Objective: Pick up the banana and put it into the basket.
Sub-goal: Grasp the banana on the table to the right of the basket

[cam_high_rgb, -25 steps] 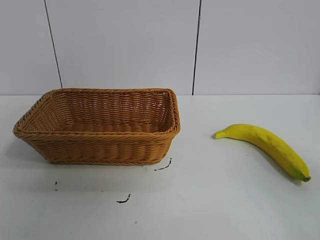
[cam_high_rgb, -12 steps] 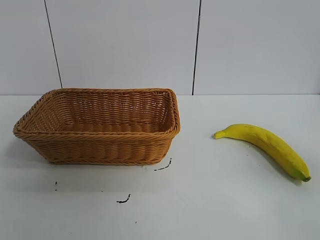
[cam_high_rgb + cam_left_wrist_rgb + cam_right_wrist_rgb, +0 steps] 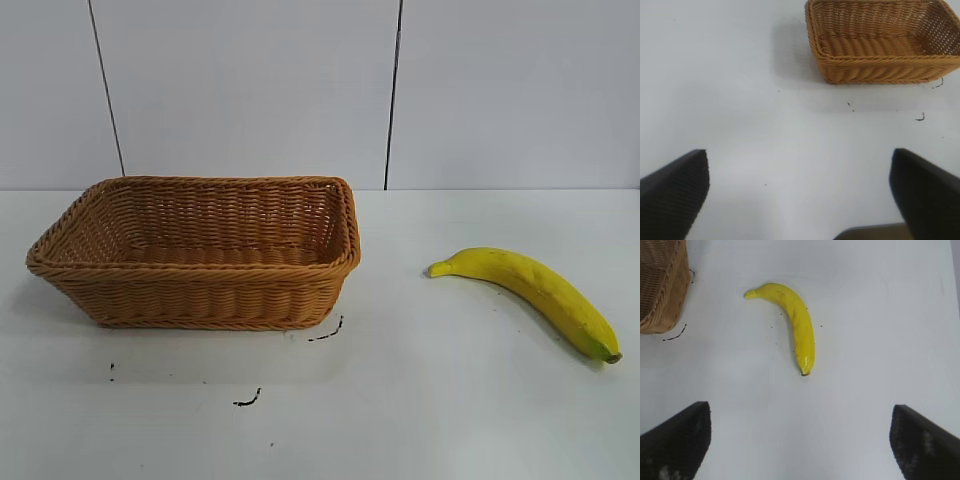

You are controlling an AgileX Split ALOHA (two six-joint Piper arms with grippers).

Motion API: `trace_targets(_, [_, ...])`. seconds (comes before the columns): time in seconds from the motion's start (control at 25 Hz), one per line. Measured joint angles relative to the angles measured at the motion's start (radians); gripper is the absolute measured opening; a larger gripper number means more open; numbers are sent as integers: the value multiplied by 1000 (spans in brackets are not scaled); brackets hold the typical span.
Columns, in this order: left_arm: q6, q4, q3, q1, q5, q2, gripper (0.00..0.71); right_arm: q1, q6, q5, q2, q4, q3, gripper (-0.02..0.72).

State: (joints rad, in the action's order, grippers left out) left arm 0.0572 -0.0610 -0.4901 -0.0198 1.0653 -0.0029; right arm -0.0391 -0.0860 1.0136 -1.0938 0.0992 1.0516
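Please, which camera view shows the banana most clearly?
The right wrist view: the whole banana lies on the table, seen from above, with nothing covering it. The exterior view also shows it whole, right of the basket. The left wrist view misses it.

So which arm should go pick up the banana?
Probably the right: the banana lies on the table's right side, in front of the open right gripper. The left gripper faces the basket.

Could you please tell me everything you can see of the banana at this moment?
The banana is long, gently curved and yellow, with a short stem at the end nearer the basket and a greenish-brown tip at the far end. It looks smooth and whole, with a few faint marks. It lies flat on the white table, to the right of the basket and apart from it. Nothing but the table touches it.
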Motion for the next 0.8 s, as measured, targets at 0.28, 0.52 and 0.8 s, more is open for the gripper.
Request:
trace_targets(0.28, [0, 0, 0, 0, 0, 0, 695, 0, -171, 20, -382, 16, 238, 696])
trace_targets(0.52, [0, 0, 0, 0, 0, 0, 695, 0, -368, -3, -553, 55, 327, 696])
trace_targets(0.8, [0, 0, 0, 0, 0, 0, 695, 0, -412, 9, -603, 93, 330, 696])
